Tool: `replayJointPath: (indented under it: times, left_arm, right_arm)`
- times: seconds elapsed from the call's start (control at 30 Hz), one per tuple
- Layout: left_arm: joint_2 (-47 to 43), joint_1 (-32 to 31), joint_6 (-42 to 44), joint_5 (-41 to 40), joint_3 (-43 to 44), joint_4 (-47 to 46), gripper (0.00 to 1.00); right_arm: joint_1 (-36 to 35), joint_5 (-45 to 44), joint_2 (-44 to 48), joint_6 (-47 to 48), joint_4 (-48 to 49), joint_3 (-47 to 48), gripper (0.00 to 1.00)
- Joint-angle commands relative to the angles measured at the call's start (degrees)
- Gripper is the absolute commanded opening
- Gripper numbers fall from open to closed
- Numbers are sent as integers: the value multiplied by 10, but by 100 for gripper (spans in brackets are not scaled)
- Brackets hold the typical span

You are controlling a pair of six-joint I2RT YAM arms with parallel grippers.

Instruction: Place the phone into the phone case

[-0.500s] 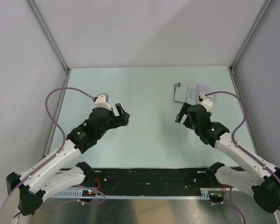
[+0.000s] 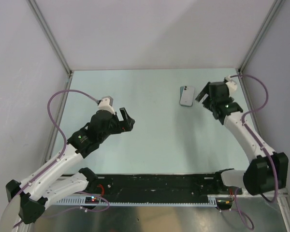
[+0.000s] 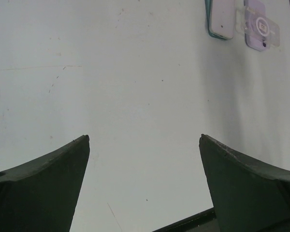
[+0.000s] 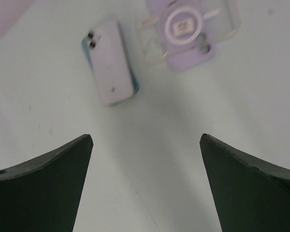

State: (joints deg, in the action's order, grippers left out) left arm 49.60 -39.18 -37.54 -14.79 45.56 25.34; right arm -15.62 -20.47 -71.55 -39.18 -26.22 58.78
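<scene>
progress: nothing done yet; phone (image 4: 110, 63) lies back-up on tabletop (image 2: 150, 121), far right, just beside empty phone case (image 4: 191, 34); pickup and insertion all left | right gripper (image 4: 145, 140): jaws wide apart, holding nothing, hovers by the case, looking down | left gripper (image 3: 144, 140): spread too, empty, mid-tabletop, well apart from phone

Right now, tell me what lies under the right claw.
From above, the right claw covers whatever is below it; only the phone shows beside it. Its wrist camera shows the phone case lying flat on the table, just ahead of it.
</scene>
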Motion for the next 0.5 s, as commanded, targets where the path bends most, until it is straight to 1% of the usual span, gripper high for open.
replayJointPath:
  times: [0.0, 0.07, 0.2, 0.33, 0.47]
  left_arm:
    - [-2, 16, -1, 35, 26, 20, 98]
    - [0, 21, -1, 45, 29, 23, 98]
    - [12, 30, 4, 66, 37, 26, 98]
    - [19, 40, 8, 75, 42, 26, 98]
    - [23, 48, 11, 80, 44, 27, 98]
  right_arm:
    - [95, 19, -62, 15, 4, 69, 100]
    - [150, 43, -99, 6, 16, 83, 100]
    - [221, 94, -168, -5, 71, 87, 100]
    - [263, 143, -239, -22, 127, 93, 100]
    - [287, 184, -299, -51, 184, 95, 100]
